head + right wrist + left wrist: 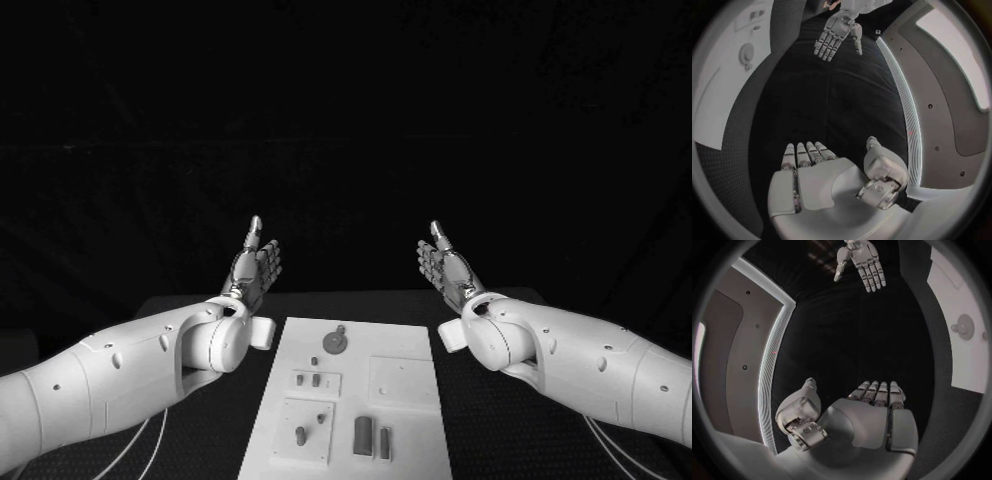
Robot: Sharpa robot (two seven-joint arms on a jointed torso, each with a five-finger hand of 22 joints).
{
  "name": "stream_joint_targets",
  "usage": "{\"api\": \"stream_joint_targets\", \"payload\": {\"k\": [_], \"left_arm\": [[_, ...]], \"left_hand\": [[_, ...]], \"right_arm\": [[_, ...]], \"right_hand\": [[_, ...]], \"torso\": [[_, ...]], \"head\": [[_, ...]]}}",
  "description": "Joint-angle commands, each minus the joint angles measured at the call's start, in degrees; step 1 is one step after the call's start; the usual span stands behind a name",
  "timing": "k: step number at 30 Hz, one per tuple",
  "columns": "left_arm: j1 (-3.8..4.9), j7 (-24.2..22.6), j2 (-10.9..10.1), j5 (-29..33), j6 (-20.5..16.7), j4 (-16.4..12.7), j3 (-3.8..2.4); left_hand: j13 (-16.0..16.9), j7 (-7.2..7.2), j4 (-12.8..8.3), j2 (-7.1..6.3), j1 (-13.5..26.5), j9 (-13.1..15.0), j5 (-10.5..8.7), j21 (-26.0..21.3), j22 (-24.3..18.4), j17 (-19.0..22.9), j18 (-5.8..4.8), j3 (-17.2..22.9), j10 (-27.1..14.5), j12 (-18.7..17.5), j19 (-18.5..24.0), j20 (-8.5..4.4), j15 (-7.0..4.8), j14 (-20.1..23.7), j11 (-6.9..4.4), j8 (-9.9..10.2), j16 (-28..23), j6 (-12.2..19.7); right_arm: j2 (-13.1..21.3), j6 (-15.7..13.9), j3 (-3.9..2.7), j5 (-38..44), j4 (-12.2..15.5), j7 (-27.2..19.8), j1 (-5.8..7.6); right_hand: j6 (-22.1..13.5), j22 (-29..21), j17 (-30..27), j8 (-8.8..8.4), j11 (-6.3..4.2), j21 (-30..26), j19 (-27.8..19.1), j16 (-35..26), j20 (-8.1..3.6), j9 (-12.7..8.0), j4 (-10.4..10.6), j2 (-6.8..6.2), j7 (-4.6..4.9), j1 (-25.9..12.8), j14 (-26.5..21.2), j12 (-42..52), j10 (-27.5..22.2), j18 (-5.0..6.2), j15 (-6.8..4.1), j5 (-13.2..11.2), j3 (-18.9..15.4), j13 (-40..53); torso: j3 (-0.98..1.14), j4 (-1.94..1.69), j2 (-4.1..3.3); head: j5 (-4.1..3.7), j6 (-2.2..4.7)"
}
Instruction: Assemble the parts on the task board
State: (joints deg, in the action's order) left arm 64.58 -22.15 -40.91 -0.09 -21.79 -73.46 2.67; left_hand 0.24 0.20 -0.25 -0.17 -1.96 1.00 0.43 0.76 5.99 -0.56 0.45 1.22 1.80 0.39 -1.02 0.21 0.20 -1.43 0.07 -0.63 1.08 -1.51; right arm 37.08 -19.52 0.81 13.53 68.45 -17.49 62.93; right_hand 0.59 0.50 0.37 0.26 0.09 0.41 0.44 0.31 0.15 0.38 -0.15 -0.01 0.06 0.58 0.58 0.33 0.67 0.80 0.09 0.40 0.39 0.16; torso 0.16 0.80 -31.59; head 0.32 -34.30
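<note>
Near parts: two dark upright bars [372,436] stand side by side close to the near edge of the task board [411,405], toward its right side; the left bar is wider than the right.
Near-left plate: a raised square plate [304,430] lies just beside the bars, with two small dark pegs [302,435] on it.
Middle plate: a smaller raised plate [316,380], farther along the board's left side, carries two short dark pieces [309,379].
Right square: a plain raised square [402,381] lies on the board's right side, level with the middle plate.
Far part: a round dark disc [336,342] with a short stem lies near the board's far edge, left of centre.
Table: black table [476,410]; the board runs down its middle from the near edge toward the far edge.
Left hand [253,265]: held up beyond the board's far-left corner, fingers straight and apart, holding nothing, touching no part.
Right hand [447,265]: held up beyond the board's far-right corner, fingers straight and apart, holding nothing, well apart from the left hand.
</note>
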Motion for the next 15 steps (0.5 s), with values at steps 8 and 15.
{"api": "stream_joint_targets", "payload": {"k": [8, 15], "left_arm": [[-3.73, -7.01, -3.18, 0.08, -20.12, -14.06, -2.26], [-4.42, -7.64, -3.78, 0.09, -22.33, -16.49, -2.67]], "left_hand": [[-0.24, -0.2, 0.25, 0.17, 1.96, -1.0, -0.43, -0.76, -5.99, 0.56, -0.45, -1.22, -1.8, -0.39, 1.02, -0.21, -0.2, 1.43, -0.07, 0.63, -1.08, 1.51], [-0.24, -0.2, 0.25, 0.17, 1.96, -1.0, -0.43, -0.76, -5.99, 0.56, -0.45, -1.22, -1.8, -0.39, 1.02, -0.21, -0.2, 1.43, -0.07, 0.63, -1.08, 1.51]], "right_arm": [[5.8, -20.4, -0.61, -11.27, 16.45, -10.41, -2.13], [7.52, -24.39, -0.8, -13.42, 21.25, -12.21, -2.73]], "right_hand": [[-0.59, -0.5, -0.37, -0.26, -0.09, -0.41, -0.44, -0.31, -0.15, -0.38, 0.15, 0.01, -0.06, -0.58, -0.58, -0.33, -0.67, -0.8, -0.09, -0.4, -0.39, -0.16], [-0.59, -0.5, -0.37, -0.26, -0.09, -0.41, -0.44, -0.31, -0.15, -0.38, 0.15, 0.01, -0.06, -0.58, -0.58, -0.33, -0.67, -0.8, -0.09, -0.4, -0.39, -0.16]], "torso": [[-0.16, -0.8, 0.41], [-0.16, -0.8, 0.41]], "head": [[-0.32, -0.08], [-0.32, -0.08]]}}
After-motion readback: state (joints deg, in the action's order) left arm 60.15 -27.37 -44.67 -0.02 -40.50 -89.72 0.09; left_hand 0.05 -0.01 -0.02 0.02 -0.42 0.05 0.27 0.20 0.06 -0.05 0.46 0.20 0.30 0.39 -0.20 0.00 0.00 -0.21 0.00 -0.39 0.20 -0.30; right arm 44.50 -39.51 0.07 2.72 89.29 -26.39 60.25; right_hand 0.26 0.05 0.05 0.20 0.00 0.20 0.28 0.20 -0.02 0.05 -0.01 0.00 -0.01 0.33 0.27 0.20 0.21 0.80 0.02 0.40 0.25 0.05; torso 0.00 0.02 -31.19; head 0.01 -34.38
